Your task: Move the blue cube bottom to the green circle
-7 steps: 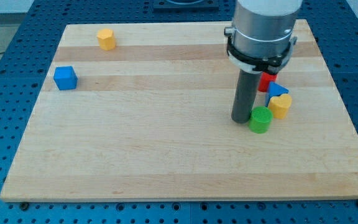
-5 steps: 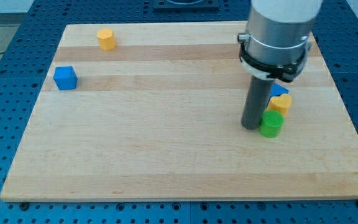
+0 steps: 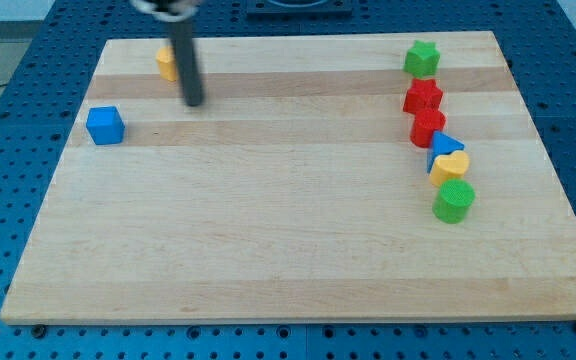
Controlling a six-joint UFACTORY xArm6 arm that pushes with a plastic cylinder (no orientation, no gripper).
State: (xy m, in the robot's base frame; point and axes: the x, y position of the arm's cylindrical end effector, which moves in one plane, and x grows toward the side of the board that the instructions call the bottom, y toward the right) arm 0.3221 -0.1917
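Note:
The blue cube (image 3: 105, 125) sits near the board's left edge. The green circle (image 3: 454, 200), a short cylinder, stands at the view's right, at the bottom of a column of blocks. My tip (image 3: 195, 102) is in the upper left part of the board, to the right of and slightly above the blue cube, apart from it. The rod partly hides a yellow hexagonal block (image 3: 166, 62) behind it.
On the right a column runs down from a green star (image 3: 421, 59) through a red star (image 3: 422, 97), a red block (image 3: 427, 127), a blue triangle (image 3: 443, 146) and a yellow heart (image 3: 452, 166). The wooden board (image 3: 268, 250) lies on a blue perforated table.
The rod has swung from beside the green circle on the right across to the upper left. The green circle was nudged slightly right and down. The column of blocks is now uncovered.

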